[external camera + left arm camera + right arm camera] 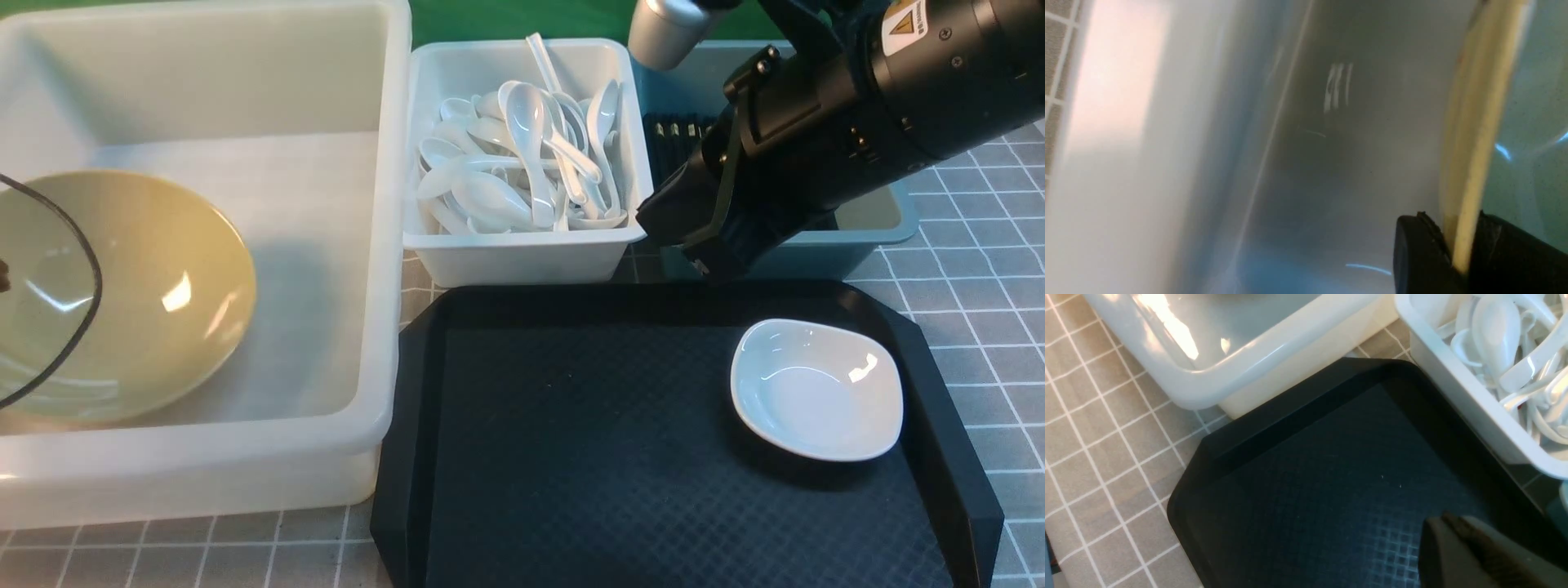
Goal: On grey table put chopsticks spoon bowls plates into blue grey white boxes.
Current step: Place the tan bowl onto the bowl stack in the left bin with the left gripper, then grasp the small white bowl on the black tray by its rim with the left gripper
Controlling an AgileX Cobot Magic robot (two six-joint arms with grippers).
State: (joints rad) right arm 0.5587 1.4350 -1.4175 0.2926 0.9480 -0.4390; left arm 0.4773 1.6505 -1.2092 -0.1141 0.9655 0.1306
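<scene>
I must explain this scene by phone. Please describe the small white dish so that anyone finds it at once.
Find the black tray at the front of the grey table. The small white dish lies on its right side, alone. Unlike the big olive-yellow bowl in the large box, it is white and rounded-square.

— Where does the front camera sit?
— On the near side, raised, looking forward and down across the table (980, 269). It takes in the black tray (571, 449) and the boxes beyond.
— The left wrist camera?
— Just above the big white box (204, 82), close enough to blur the wall. It sees the yellow bowl (163, 327) edge-on.
— The right wrist one?
— Above the tray, facing down and left. With the front view it shares the tray's left end, the big box's corner and the spoon box (522, 261).
</scene>
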